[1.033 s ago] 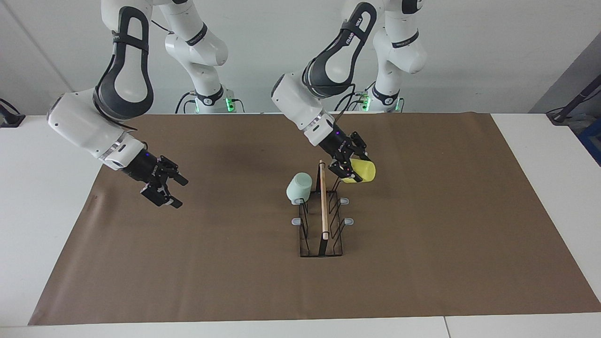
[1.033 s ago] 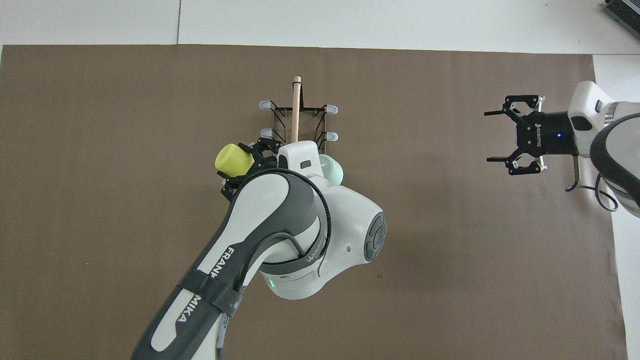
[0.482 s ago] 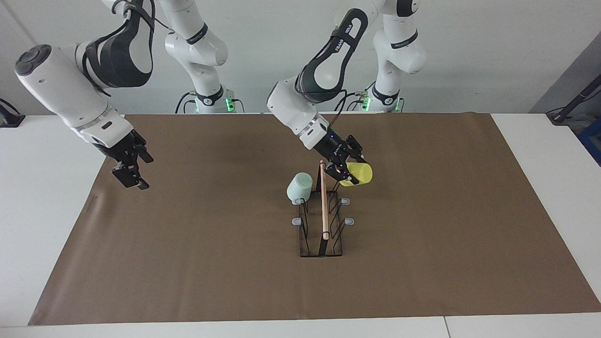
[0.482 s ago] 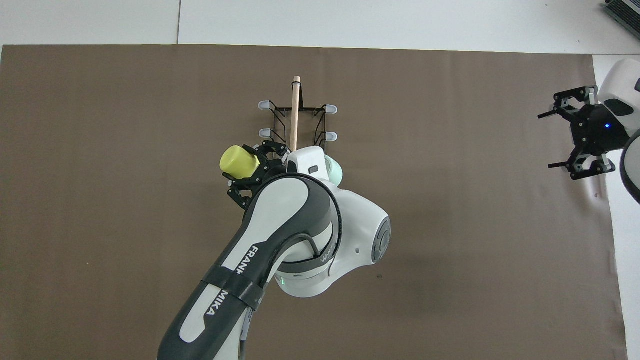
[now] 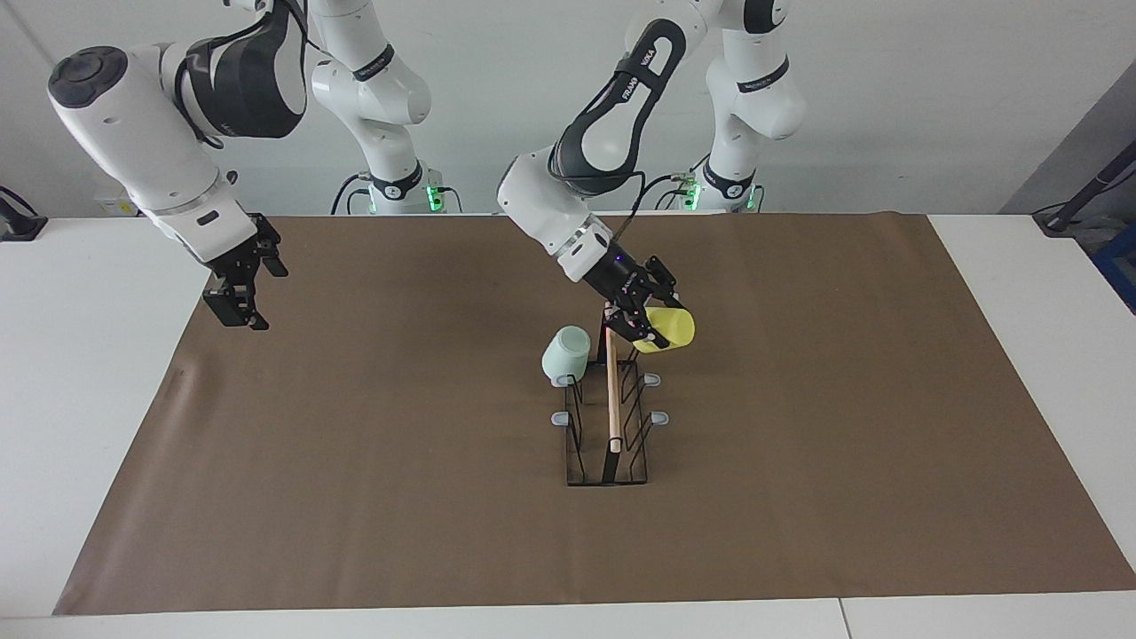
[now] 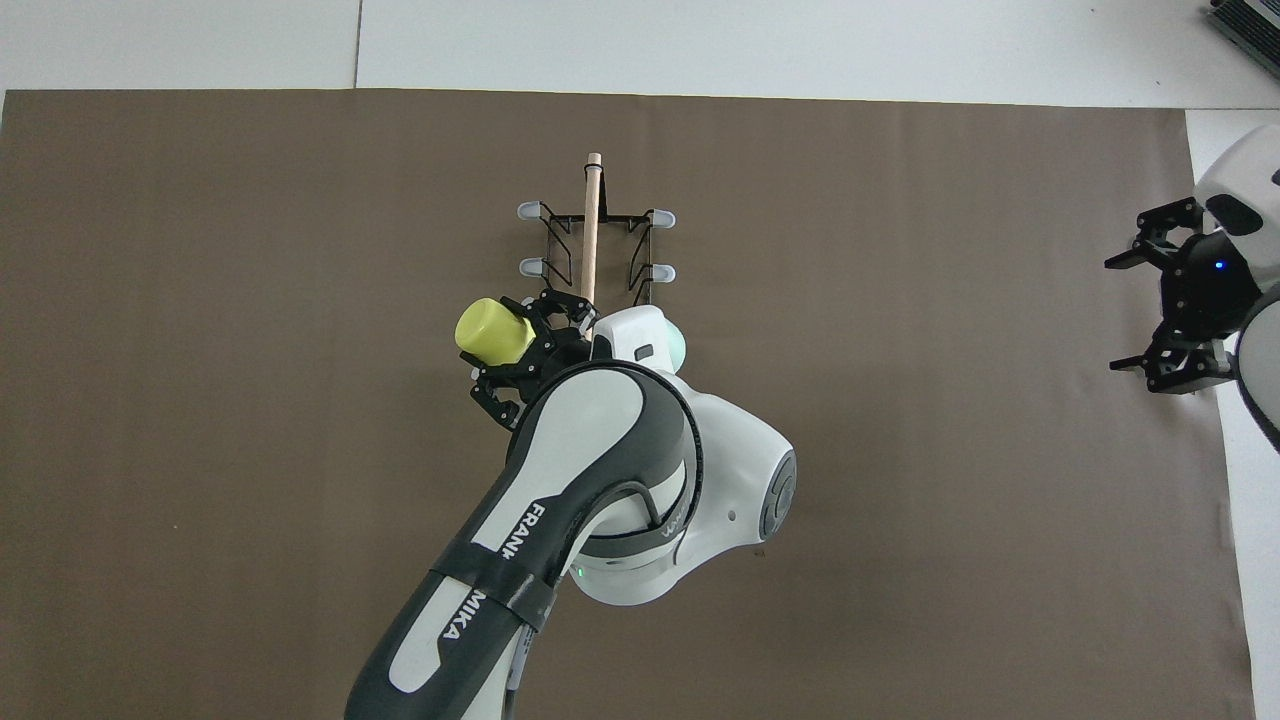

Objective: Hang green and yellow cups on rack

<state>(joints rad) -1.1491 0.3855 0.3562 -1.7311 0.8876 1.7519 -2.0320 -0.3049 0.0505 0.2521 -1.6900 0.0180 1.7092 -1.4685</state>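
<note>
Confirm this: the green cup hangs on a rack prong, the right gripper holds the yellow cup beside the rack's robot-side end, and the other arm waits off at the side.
Wrong arm. The left gripper, not the right, holds the yellow cup beside the rack; the facing view shows it. The green cup does hang on a prong, and the right gripper waits over the brown mat's edge.

Facing camera sits high across the bench [image 5: 106,399], looking back at both robot bases, wide enough to take in the whole brown mat [image 5: 355,497]. Overhead camera hangs above the robots' end, looking forward and steeply down, closer in. Both share the mat and the rack [image 5: 609,417] [image 6: 592,245], half a turn apart.
</note>
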